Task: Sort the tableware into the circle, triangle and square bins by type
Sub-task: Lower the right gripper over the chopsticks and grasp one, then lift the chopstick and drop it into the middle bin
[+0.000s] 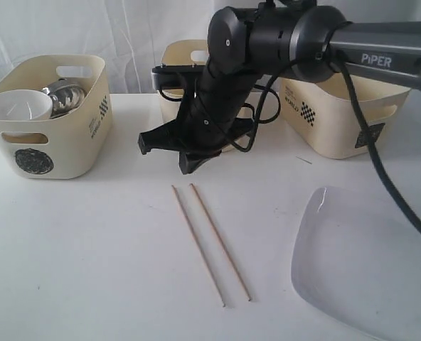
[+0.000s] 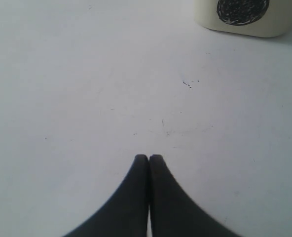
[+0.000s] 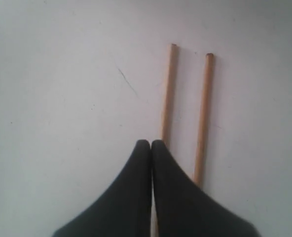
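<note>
Step in hand: the chopsticks, I'd say; the bowls sit in a bin, and the arm is poised over the sticks.
Chopsticks [image 1: 198,246]: flat on the table [image 1: 89,256] near its middle, side by side with a small gap, running from 12 toward 5 o'clock.
Right gripper [image 3: 151,143]: fingers pressed together, holding nothing, its tip over one stick near the far ends.
Left gripper [image 2: 149,157]: pinched closed and empty, above bare table, near the circle bin [image 1: 47,153].
Circle bin contents: at 10 o'clock, a white bowl [image 1: 15,106] and steel ware [image 1: 67,96] inside.
Plate [image 1: 360,263]: at 4 o'clock, on the table, not yet sorted.
Other bins: one at 12 o'clock [image 1: 176,55] behind the arm, its mark hidden; one at 2 o'clock [image 1: 338,128].
Next move: the fingers must part, straddle both thin sticks crosswise and come down almost to the tabletop; I'd expect them to roll, or only one to be caught.
</note>
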`<state>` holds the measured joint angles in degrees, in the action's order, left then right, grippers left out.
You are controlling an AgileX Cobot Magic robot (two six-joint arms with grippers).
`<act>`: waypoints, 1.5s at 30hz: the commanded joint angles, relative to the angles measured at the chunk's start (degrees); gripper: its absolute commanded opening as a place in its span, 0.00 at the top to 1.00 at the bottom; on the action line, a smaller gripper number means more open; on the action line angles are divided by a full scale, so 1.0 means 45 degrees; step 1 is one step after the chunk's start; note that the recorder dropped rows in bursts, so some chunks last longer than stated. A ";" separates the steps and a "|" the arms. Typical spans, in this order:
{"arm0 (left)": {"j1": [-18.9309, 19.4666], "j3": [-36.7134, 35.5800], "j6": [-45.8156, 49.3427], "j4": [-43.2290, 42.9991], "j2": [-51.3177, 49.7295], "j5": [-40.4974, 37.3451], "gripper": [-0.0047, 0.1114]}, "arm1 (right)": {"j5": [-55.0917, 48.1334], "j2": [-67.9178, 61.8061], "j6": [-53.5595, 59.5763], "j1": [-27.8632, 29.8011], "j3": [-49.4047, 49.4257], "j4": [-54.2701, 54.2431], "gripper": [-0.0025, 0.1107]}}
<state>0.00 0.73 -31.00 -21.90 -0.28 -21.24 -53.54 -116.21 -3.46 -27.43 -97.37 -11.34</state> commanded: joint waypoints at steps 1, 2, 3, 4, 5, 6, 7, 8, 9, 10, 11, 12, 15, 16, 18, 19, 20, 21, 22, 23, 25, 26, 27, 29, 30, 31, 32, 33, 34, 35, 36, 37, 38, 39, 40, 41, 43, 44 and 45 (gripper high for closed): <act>-0.0018 -0.0163 -0.0008 0.0106 0.0062 -0.0212 0.96 | -0.0362 -0.0377 0.0468 -0.0134 -0.0028 -0.0048 0.94; -0.0018 -0.0163 -0.0008 0.0106 0.0062 -0.0212 0.96 | -0.0423 -0.0480 0.0770 -0.0203 -0.0028 -0.0298 0.90; -0.0018 -0.0163 -0.0008 0.0106 0.0062 -0.0212 0.96 | -0.0485 -0.0625 0.1223 -0.0345 -0.0028 -0.0694 0.86; -0.0018 -0.0163 -0.0008 0.0106 0.0062 -0.0212 0.96 | -0.0516 -0.0780 0.1709 -0.0489 -0.0028 -0.1034 0.81; -0.0018 -0.0163 -0.0008 0.0106 0.0062 -0.0212 0.96 | -0.0516 -0.0934 0.1964 -0.0627 -0.0028 -0.1103 0.77; -0.0018 -0.0163 -0.0008 0.0106 0.0062 -0.0212 0.96 | -0.0516 -0.1150 0.2020 -0.0793 -0.0028 -0.0864 0.71; -0.0018 -0.0163 -0.0008 0.0106 0.0062 -0.0212 0.96 | -0.0491 -0.1296 0.2020 -0.0899 -0.0028 -0.0548 0.68; -0.0018 -0.0163 -0.0008 0.0106 0.0062 -0.0212 0.96 | -0.0491 -0.1485 0.1775 -0.0960 -0.0028 -0.0180 0.65; -0.0018 -0.0163 -0.0008 0.0106 0.0062 -0.0212 0.96 | -0.0543 -0.1664 0.0894 -0.1008 -0.0028 0.0387 0.63; -0.0018 -0.0163 -0.0008 0.0106 0.0062 -0.0212 0.96 | -0.0592 -0.1824 0.0234 -0.1008 -0.0028 0.0671 0.63; -0.0018 -0.0163 -0.0008 0.0106 0.0062 -0.0212 0.96 | -0.0671 -0.1964 -0.0426 -0.1008 -0.0028 0.0895 0.63; -0.0018 -0.0163 -0.0008 0.0106 0.0062 -0.0212 0.96 | -0.0671 -0.2086 -0.0687 -0.1008 -0.0028 0.1016 0.63; -0.0018 -0.0163 -0.0008 0.0106 0.0062 -0.0212 0.96 | -0.0615 -0.2369 -0.0713 -0.1008 -0.0028 0.1038 0.63; -0.0018 -0.0163 -0.0008 0.0106 0.0062 -0.0212 0.96 | -0.0558 -0.2474 -0.0713 -0.1008 -0.0028 0.1038 0.63; -0.0018 -0.0163 -0.0008 0.0106 0.0062 -0.0212 0.96 | -0.0408 -0.2554 -0.0713 -0.1008 -0.0028 0.1056 0.63; -0.0018 -0.0163 -0.0008 0.0106 0.0062 -0.0212 0.96 | -0.0372 -0.2554 -0.0713 -0.1008 -0.0028 0.1056 0.63; -0.0018 -0.0163 -0.0008 0.0106 0.0062 -0.0212 0.96 | -0.0349 -0.2633 -0.0713 -0.1008 -0.0028 0.1056 0.63; -0.0018 -0.0163 -0.0008 0.0106 0.0062 -0.0212 0.96 | -0.0349 -0.2691 -0.0713 -0.1008 -0.0028 0.1056 0.63; -0.0018 -0.0163 -0.0008 0.0106 0.0062 -0.0212 0.96 | -0.0482 -0.2950 -0.0713 -0.1008 -0.0028 0.1056 0.64; -0.0018 -0.0163 -0.0008 0.0106 0.0062 -0.0212 0.96 | -0.0578 -0.3047 -0.0713 -0.1008 -0.0028 0.1056 0.66; -0.0018 -0.0163 -0.0008 0.0106 0.0062 -0.0212 0.96 | -0.0956 -0.3368 -0.0905 -0.1008 -0.0028 0.0959 0.74; -0.0018 -0.0163 -0.0008 0.0106 0.0062 -0.0212 0.96 | -0.1167 -0.3519 -0.1017 -0.1008 -0.0028 0.0959 0.83; -0.0018 -0.0163 -0.0008 0.0106 0.0062 -0.0212 0.96 | -0.1188 -0.3550 -0.1017 -0.1008 -0.0028 0.0959 0.92; -0.0018 -0.0163 -0.0008 0.0106 0.0062 -0.0212 0.96 | -0.1170 -0.3573 -0.1288 -0.1008 -0.0028 0.0875 0.98; -0.0018 -0.0163 -0.0008 0.0106 0.0062 -0.0212 0.96 | -0.1170 -0.3573 -0.1288 -0.1008 -0.0028 0.0701 0.98; -0.0018 -0.0163 -0.0008 0.0106 0.0062 -0.0212 0.96 | -0.1170 -0.3573 -0.1265 -0.1008 -0.0049 0.0374 0.98; -0.0018 -0.0163 -0.0008 0.0106 0.0062 -0.0212 0.96 | -0.1267 -0.3524 -0.1115 -0.1008 -0.0148 0.0082 0.98; -0.0018 -0.0163 -0.0008 0.0106 0.0062 -0.0212 0.96 | -0.1435 -0.3424 -0.0681 -0.1008 -0.0339 -0.0467 0.98; -0.0018 -0.0163 -0.0008 0.0106 0.0062 -0.0212 0.96 | -0.1518 -0.3259 -0.0412 -0.1008 -0.0522 -0.0938 0.98; -0.0018 -0.0163 -0.0008 0.0106 0.0062 -0.0212 0.96 | -0.1512 -0.3019 -0.0119 -0.1008 -0.0795 -0.1374 0.98; -0.0018 -0.0163 -0.0008 0.0106 0.0062 -0.0212 0.96 | -0.1512 -0.2877 -0.0027 -0.1008 -0.0963 -0.1626 0.98; -0.0018 -0.0163 -0.0008 0.0106 0.0062 -0.0212 0.96 | -0.1444 -0.2705 0.0066 -0.1008 -0.1192 -0.1803 0.98; -0.0018 -0.0163 -0.0008 0.0106 0.0062 -0.0212 0.96 | -0.1377 -0.2523 0.0098 -0.1008 -0.1440 -0.1919 0.98; -0.0018 -0.0163 -0.0008 0.0106 0.0062 -0.0212 0.96 | -0.1352 -0.2371 0.0130 -0.1008 -0.1695 -0.2010 0.98; -0.0018 -0.0163 -0.0008 0.0106 0.0062 -0.0212 0.96 | -0.1350 -0.2195 0.0178 -0.1008 -0.1946 -0.2040 0.98; -0.0018 -0.0163 -0.0008 0.0106 0.0062 -0.0212 0.96 | -0.1330 -0.2021 0.0178 -0.1008 -0.2174 -0.2040 0.98; -0.0018 -0.0163 -0.0008 0.0106 0.0062 -0.0212 0.96 | -0.1398 -0.1712 0.0201 -0.1008 -0.2509 -0.2112 0.98; -0.0018 -0.0163 -0.0008 0.0106 0.0062 -0.0212 0.96 | -0.1463 -0.1576 0.0237 -0.1008 -0.2654 -0.2145 0.98; -0.0018 -0.0163 -0.0008 0.0106 0.0062 -0.0212 0.96 | -0.1523 -0.1469 0.0337 -0.1008 -0.2762 -0.2212 0.98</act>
<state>0.00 0.73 -31.00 -21.90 -0.28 -21.24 -59.38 -124.80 -3.40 -32.06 -108.11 -20.53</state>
